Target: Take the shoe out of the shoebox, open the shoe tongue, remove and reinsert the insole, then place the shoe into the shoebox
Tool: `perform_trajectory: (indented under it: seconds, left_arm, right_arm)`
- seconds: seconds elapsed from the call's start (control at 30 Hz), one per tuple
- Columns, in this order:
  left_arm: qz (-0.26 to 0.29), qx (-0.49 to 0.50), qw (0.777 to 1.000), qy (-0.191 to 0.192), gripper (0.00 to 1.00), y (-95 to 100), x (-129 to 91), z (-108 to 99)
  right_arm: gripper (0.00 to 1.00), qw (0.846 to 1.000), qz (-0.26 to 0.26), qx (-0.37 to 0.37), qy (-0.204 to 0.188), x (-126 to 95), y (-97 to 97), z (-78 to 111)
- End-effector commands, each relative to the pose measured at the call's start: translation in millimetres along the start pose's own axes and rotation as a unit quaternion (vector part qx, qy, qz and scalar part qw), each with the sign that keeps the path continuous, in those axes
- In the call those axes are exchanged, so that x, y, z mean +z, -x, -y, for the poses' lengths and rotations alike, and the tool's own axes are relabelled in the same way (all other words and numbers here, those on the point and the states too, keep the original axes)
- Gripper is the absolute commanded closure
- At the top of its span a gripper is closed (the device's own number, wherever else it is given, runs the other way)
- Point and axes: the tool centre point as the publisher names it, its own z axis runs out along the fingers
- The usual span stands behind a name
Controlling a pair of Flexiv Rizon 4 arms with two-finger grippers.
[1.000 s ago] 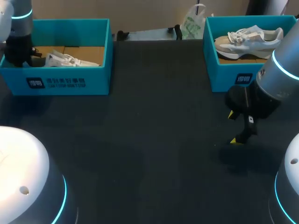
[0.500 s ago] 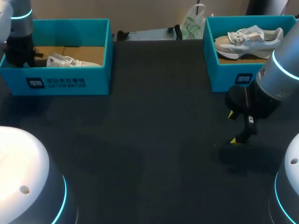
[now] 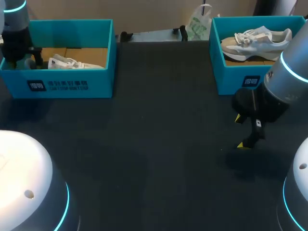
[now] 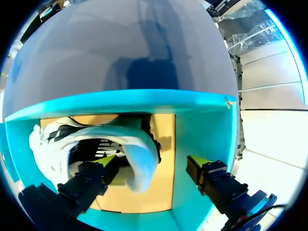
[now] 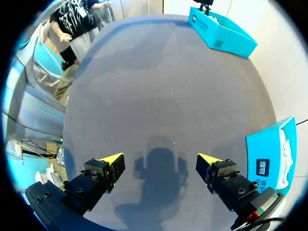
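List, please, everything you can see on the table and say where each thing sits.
left shoebox: one, teal, far left of the table
right shoebox: one, teal, far right of the table
shoe: one, white, lying in the left shoebox
sneaker: one, white and beige, lying in the right shoebox
table: one, dark, under everything
left tool: one, black with yellow tips, open, in the left shoebox, one finger inside the shoe's opening
right tool: one, black with yellow tips, open, over bare table near the right shoebox
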Motion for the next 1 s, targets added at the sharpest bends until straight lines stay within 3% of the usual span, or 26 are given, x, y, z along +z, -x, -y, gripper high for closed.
perform_trajectory:
  seconds: [0.03,0.33,0.6,1.0]
  left_arm:
    - [0.003,-0.001,1.000,0.003,0.00,-0.6,-23,5]
    - [0.013,-0.011,1.000,0.003,0.00,-3.7,-71,11]
    - [0.020,-0.016,1.000,0.013,0.00,-12.2,-122,31]
    - [0.017,-0.013,1.000,0.020,0.00,-15.6,-159,54]
  right_arm:
    - [0.00,1.000,0.001,0.000,-0.001,1,-0.9,-0.2]
    - [0.00,1.000,0.001,0.000,-0.001,1,-0.9,-0.2]
    - [0.00,1.000,0.001,0.000,-0.001,1,-0.9,-0.2]
    - [0.00,1.000,0.001,0.000,-0.001,1,-0.9,-0.2]
